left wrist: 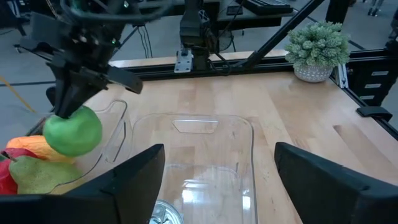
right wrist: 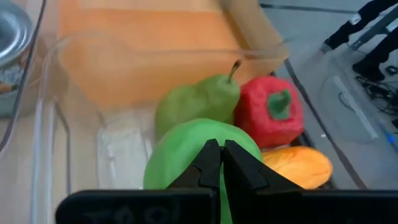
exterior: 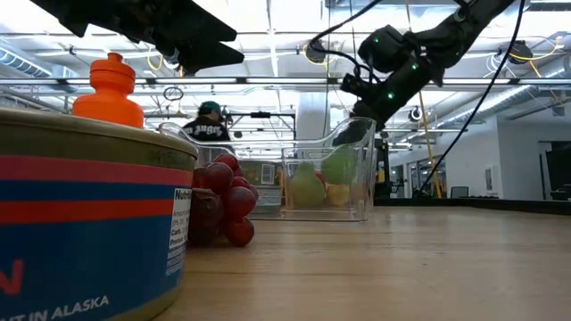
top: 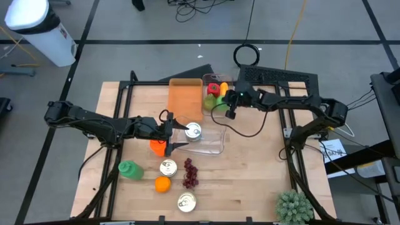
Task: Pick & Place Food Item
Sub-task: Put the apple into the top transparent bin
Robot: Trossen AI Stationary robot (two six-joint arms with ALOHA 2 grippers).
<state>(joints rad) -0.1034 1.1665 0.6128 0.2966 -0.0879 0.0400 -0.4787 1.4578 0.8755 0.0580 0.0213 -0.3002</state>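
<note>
Hovering over the fruit bin at the far side of the tabletop, right gripper pinched fully shut with its tips right on top of a round green fruit. Looks like contact with the skin, or with a stem that can't be made out. From the left wrist view the same green fruit hangs just under the right gripper, seemingly a bit above the pear, so probably lifted or being lowered; can't say for sure which. Sharing the bin: a green pear, a red pepper and something yellow-orange.

Progress-wise, judging as partway. Still scattered on the near tabletop: grapes, an orange, a green bottle-like thing and a couple of cans.

Left gripper parked near the middle with fingers spread wide, holding nothing, facing the clear tray, a can lying in it. Orange board sitting beside the bin
</note>
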